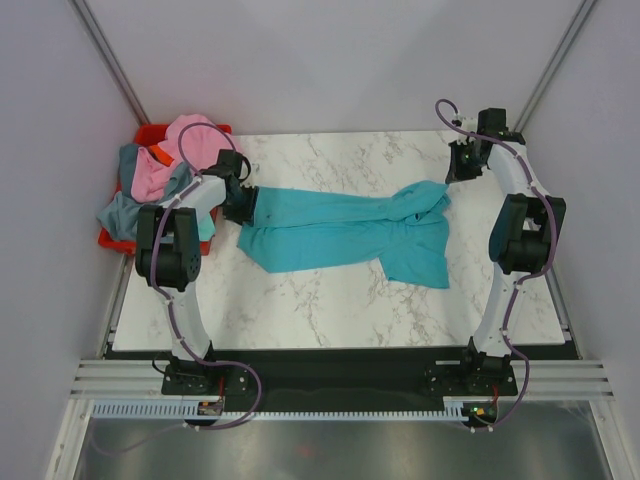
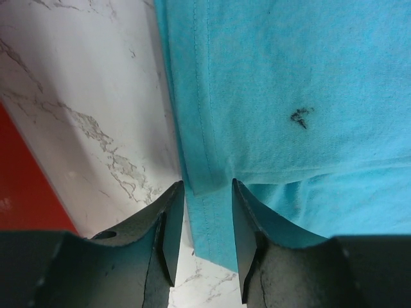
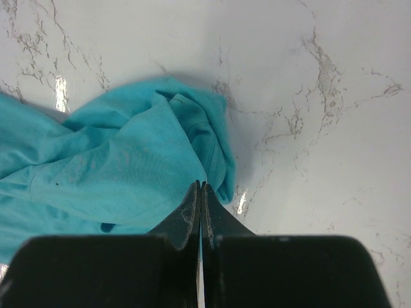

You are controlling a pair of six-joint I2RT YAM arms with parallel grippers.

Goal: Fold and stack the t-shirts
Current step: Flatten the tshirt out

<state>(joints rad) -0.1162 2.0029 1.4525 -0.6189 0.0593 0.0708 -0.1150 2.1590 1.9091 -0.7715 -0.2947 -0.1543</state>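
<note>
Here, left fingers (image 2: pixel 151 221) apart astride teal t-shirt (image 1: pixel 340 235) hem; right fingers (image 3: pixel 185 223) together, any pinched cloth indiscernible.

ROBOTICS LAB TEST CELL: A left arm (image 1: pixel 175 250) and a right arm (image 1: pixel 520 230) are bolted to aluminium rails (image 1: pixel 340 380). A marble-patterned tabletop (image 1: pixel 330 310) is enclosed by plain pale wall panels (image 1: pixel 330 60) framed with metal struts (image 1: pixel 110 50), and cabling is run along a slotted duct (image 1: pixel 330 410). Bare marble is seen ahead of the right gripper (image 3: pixel 200 186)'s jaws. A red plastic bin (image 2: pixel 26 179) is glimpsed left of the left gripper (image 2: pixel 207 186)'s jaws.
</note>
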